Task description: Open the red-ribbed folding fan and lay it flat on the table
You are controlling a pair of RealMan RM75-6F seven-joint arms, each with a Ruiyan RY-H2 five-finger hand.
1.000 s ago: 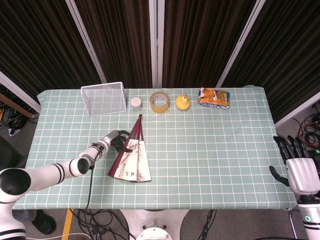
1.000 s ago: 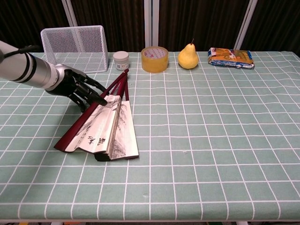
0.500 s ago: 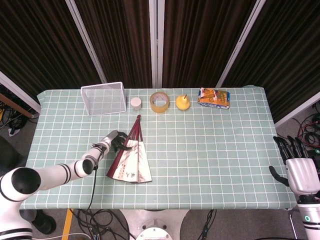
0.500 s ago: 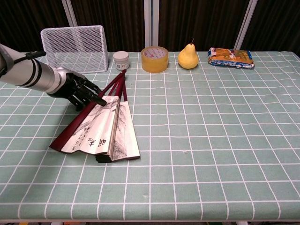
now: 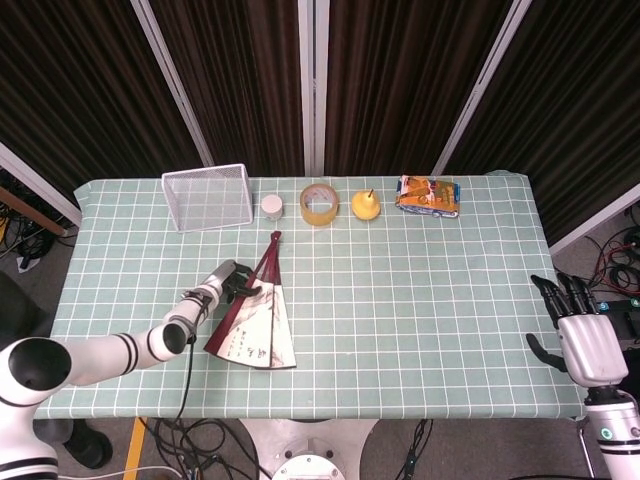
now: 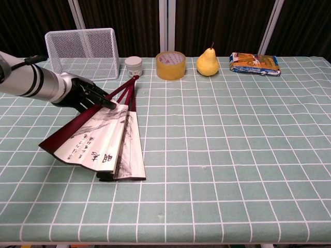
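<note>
Step in hand: spreading the fan [image 6: 98, 142]. It lies on the desk [image 6: 232, 155] at the left-front, only part open, a narrow wedge and not yet a half-circle.

Left hand [image 6: 85, 95] sits at the fan's 10 o'clock, fingertips [image 6: 109, 105] pressing the outer red rib near the pivot end; the rib is clasped, fingers curled around it (a grip, not a push). Right hand [image 5: 583, 340] hangs off the desk's right edge at 4 o'clock in the head view, released, fingers apart, holding nothing.

Next move, as I judge it: sweep the outer rib further toward 8 o'clock while the other guard stays put. With no second hand pinning it, the whole fan may rotate instead of opening.

Fan: dark red ribs converging toward 1 o'clock, cream paper leaf with ink landscape and calligraphy, right-hand folds bunched and stacked (these look stiff).
</note>
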